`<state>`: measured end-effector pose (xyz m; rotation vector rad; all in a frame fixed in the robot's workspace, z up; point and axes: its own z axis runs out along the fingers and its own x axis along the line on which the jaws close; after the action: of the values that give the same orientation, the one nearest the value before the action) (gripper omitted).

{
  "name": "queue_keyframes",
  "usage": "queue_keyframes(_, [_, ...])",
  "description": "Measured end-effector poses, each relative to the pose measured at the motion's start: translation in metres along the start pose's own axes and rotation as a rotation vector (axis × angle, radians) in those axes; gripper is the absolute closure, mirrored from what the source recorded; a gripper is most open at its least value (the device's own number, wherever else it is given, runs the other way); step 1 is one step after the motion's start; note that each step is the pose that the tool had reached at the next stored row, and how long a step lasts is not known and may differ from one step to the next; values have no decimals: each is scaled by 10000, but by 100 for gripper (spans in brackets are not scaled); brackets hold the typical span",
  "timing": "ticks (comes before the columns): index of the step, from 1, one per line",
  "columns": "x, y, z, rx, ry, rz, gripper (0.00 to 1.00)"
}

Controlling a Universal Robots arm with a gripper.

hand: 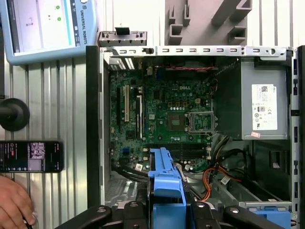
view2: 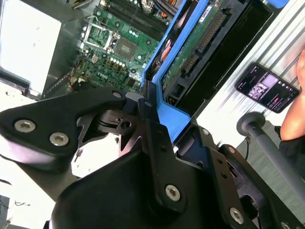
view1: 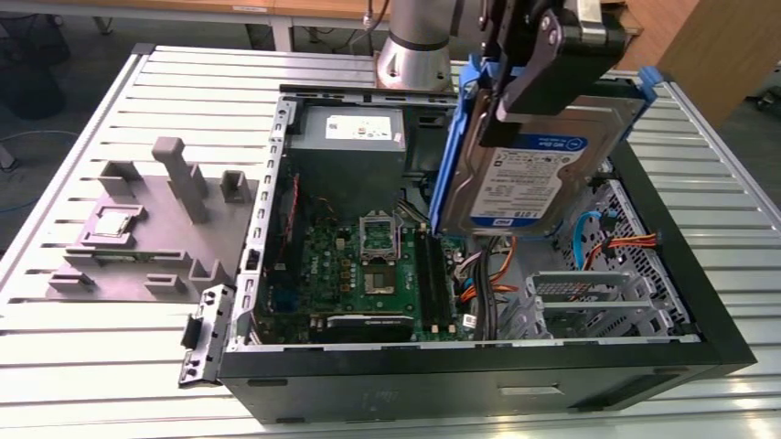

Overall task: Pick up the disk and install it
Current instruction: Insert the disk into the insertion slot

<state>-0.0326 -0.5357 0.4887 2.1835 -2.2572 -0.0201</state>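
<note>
The disk (view1: 604, 123) hangs upright below the fingers (view1: 510, 114), clamped at its top (blue bracket (view1: 448, 165), white-and-blue label (view1: 518, 187) facing out).

Bright, even overhead light. Glare streaks on slatted surface (view1: 123, 384) in exterior view; disk (view1: 537, 183) label evenly lit. In second wrist view power supply (view2: 28, 43) blown white; case (view1: 488, 375) interior shadowed.

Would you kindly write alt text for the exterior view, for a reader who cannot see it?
The robot's hand holds the disk nearly upright over an open computer case on a slatted metal table. A gray plastic fixture lies at the exterior view's left.
</note>
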Motion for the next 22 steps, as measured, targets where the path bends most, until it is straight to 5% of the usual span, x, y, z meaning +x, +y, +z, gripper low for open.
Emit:
queue_keyframes(5, [-2,-96,7,-1,3,-1,64])
queue_keyframes(22, [82,-114,23,-1,3,0,64])
